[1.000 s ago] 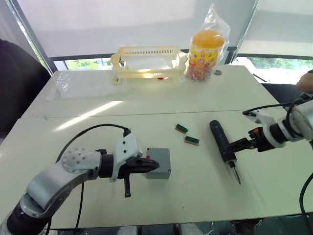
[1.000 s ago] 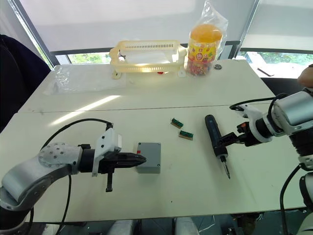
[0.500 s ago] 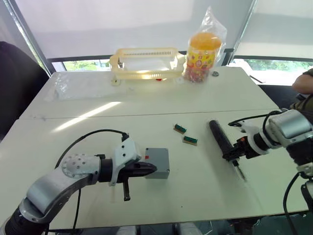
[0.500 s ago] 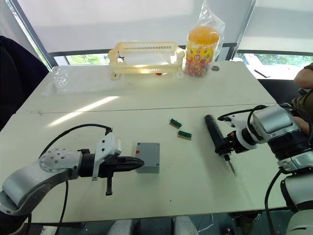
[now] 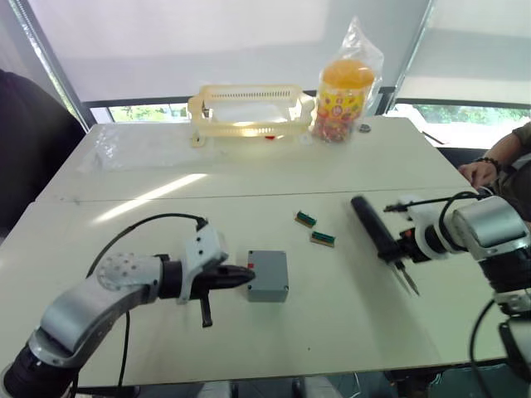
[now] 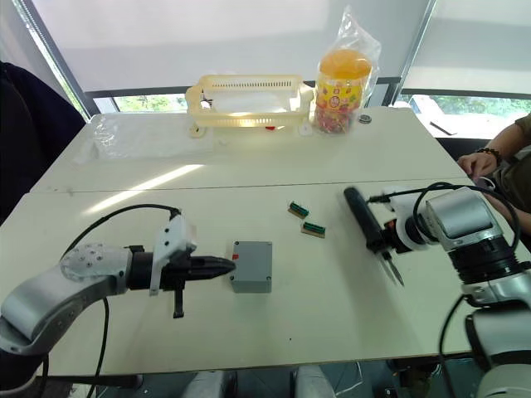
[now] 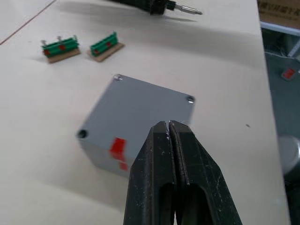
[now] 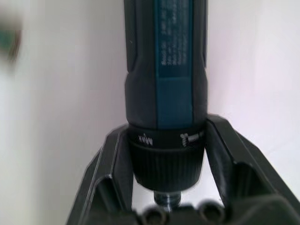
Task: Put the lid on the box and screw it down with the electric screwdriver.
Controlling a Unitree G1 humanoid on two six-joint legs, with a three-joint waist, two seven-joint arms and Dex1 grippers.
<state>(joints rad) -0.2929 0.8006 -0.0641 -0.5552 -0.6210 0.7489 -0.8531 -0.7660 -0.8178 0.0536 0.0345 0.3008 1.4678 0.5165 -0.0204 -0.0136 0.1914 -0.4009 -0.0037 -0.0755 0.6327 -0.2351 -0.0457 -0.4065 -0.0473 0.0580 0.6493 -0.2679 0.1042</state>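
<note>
The small square grey plastic box point(image 5: 268, 275), its flat grey lid point(image 7: 140, 110) on top, sat mid-counter nearer the front edge. The left gripper point(image 7: 169, 129), jaws pressed together, pointed at its red-marked side. The right gripper point(image 8: 168, 154) clasped the long black cylindrical electric screwdriver point(image 6: 362, 219) toward the counter's right edge.

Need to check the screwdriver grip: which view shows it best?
The right wrist view: the right gripper has a finger on each side of the electric screwdriver collar. The eye views show its whole length from afar; the left wrist view, just its tip.
</note>
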